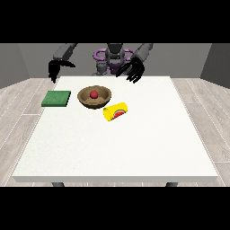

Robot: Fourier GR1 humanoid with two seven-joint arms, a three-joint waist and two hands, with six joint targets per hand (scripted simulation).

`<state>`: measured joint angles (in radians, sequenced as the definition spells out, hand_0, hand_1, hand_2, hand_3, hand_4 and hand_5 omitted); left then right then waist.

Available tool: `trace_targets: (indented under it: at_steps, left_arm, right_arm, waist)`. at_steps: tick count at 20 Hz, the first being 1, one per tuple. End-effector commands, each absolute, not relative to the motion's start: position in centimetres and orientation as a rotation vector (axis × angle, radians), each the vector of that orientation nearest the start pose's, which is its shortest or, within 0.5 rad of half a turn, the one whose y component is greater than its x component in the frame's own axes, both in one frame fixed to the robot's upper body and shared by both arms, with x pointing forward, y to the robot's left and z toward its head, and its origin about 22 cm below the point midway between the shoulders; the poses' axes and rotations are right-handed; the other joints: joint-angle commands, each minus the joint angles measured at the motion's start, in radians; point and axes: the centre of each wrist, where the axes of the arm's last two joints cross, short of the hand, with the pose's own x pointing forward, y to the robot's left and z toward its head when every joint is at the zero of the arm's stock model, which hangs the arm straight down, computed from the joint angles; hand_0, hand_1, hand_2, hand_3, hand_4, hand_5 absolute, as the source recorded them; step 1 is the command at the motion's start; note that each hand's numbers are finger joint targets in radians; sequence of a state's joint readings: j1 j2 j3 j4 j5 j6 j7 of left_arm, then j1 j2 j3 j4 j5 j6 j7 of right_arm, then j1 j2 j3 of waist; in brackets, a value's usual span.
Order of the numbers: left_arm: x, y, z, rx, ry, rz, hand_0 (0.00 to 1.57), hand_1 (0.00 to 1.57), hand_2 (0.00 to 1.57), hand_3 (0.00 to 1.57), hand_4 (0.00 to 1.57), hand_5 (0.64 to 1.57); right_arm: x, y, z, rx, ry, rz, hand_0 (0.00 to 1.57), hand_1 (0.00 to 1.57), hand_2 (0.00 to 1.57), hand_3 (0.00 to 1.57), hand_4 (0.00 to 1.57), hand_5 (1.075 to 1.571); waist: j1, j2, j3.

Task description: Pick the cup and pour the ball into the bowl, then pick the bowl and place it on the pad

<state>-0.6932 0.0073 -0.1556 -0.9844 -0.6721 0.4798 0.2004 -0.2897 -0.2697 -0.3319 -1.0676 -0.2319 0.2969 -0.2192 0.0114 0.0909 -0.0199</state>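
The red ball (pixel 94 94) lay inside the brown wooden bowl (pixel 104 99), so the pour appeared done. The yellow cup (pixel 116 111) lay on its side just beside the bowl toward the camera, its mouth facing left, probably left where it was let go. The bowl stood on the white table (pixel 134 148), near but apart from the green pad (pixel 56 98) at its left, not yet moved there. The hand at the view's right (pixel 132 71) hung above the table's far edge, fingers spread and holding nothing. The hand at the view's left (pixel 54 70) hovered behind the pad, fingers hanging relaxed, empty, likely best placed for the bowl.
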Motion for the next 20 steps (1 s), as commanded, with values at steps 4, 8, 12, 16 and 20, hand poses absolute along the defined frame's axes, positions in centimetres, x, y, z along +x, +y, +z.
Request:
trace_targets:
  at_steps: [4, 8, 12, 16, 20]
  left_arm:
    - [34.5, 12.8, 4.7, 0.21, -1.854, -0.22, 0.0, 0.0, 0.0, 0.0, 0.0, 1.565]
    - [34.4, 16.7, 3.4, 0.102, -1.879, -0.256, 0.0, 0.0, 0.0, 0.0, 0.0, 1.564]
    - [34.3, 18.8, 3.1, 0.076, -1.859, -0.271, 0.0, 0.0, 0.0, 0.0, 0.0, 1.564]
    - [34.6, 18.1, 5.1, 0.089, -1.969, -0.265, 0.0, 0.0, 0.0, 0.0, 0.0, 1.565]
    - [34.5, 22.1, 6.4, 0.103, -1.934, -0.282, 0.0, 0.0, 0.0, 0.0, 0.0, 1.566]
  right_arm:
    - [32.3, -30.9, -0.6, 0.005, -1.711, -0.196, 0.0, 0.0, 0.0, 0.0, 0.21, 1.571]
    - [32.8, -29.7, -0.8, -0.012, -1.701, -0.251, 0.0, 0.0, 0.0, 0.0, 0.32, 1.57]
    - [34.1, -28.6, -1.0, -0.025, -1.644, -0.252, 0.0, 0.0, 0.0, 0.0, 0.31, 1.569]
    - [35.1, -30.2, -2.0, -0.054, -1.721, -0.295, 0.0, 0.0, 0.0, 0.0, 0.26, 1.567]
    - [33.7, -30.9, -4.5, -0.06, -1.675, -0.312, 0.0, 0.0, 0.0, 0.0, 0.19, 1.563]
  waist:
    - [0.103, 0.094, 0.0147]
    - [0.139, 0.1, 0.0189]
    - [0.138, 0.067, 0.0198]
    - [0.156, 0.167, 0.0205]
    - [0.153, 0.12, 0.0205]
